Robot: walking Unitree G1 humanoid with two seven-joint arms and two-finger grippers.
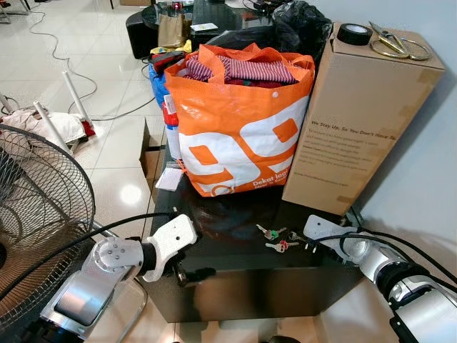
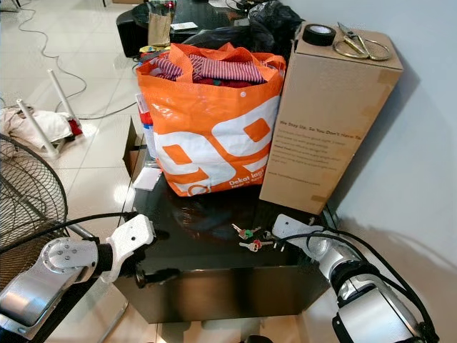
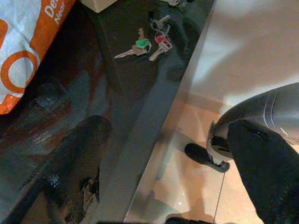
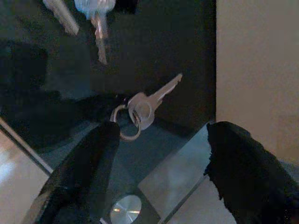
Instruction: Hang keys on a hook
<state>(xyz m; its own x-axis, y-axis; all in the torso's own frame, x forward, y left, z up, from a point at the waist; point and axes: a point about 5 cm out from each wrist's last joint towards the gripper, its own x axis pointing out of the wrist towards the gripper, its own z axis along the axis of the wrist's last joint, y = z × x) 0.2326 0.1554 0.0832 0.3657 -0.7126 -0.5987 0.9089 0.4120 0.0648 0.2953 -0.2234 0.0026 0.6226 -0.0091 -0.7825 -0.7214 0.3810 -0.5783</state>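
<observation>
Barely begun: keys [image 1: 275, 239] lying ungrasped on the black desk [image 1: 228, 257], right claw [image 4: 154, 154] spread just beside them, no hook visible.

The keys [image 1: 277, 239] lie flat on the glossy black worktop [image 1: 228, 250], near its front edge and toward its right side. It is a small bunch of silver keys: one has a green head [image 3: 141, 45], one a red head [image 3: 162, 40], and a plain silver key [image 4: 148, 105] sits on a split ring [image 4: 125, 122]. The blades fan out in different directions, and the bunch rests in front of the tall cardboard box's lower corner, apart from it.
</observation>
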